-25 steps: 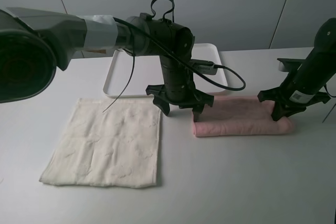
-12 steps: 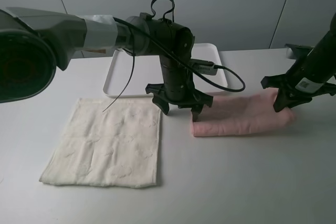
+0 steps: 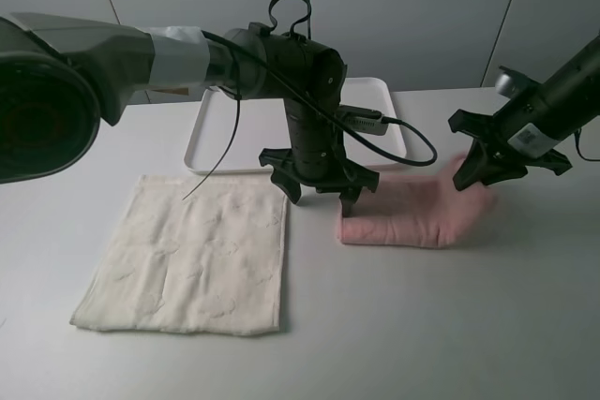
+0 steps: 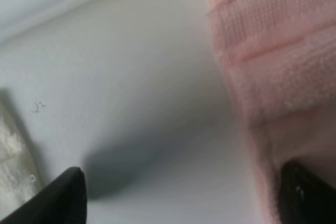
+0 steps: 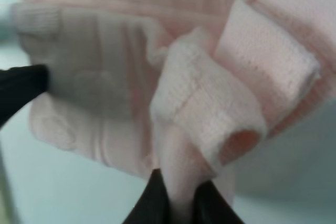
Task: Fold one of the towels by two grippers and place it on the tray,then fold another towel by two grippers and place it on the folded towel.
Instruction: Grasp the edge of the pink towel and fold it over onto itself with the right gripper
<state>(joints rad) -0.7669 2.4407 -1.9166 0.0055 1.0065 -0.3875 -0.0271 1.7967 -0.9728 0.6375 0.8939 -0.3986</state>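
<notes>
A pink towel, folded into a strip, lies right of centre in front of the white tray. My right gripper is shut on the strip's right end and holds it lifted and curled over toward the left; the right wrist view shows the pinched fold between the shut fingertips. My left gripper is open and stands over the strip's left end. One fingertip is on the pink towel, the other on bare table. A cream towel lies flat at the left.
The tray stands at the back centre, behind the left arm. A black cable loops from the left wrist over the tray's right corner. The cream towel's edge is close to the left gripper's outer finger.
My right gripper has lifted the pink towel's right end and carried it leftward, shortening the strip. The left arm and the cream towel have not moved.
</notes>
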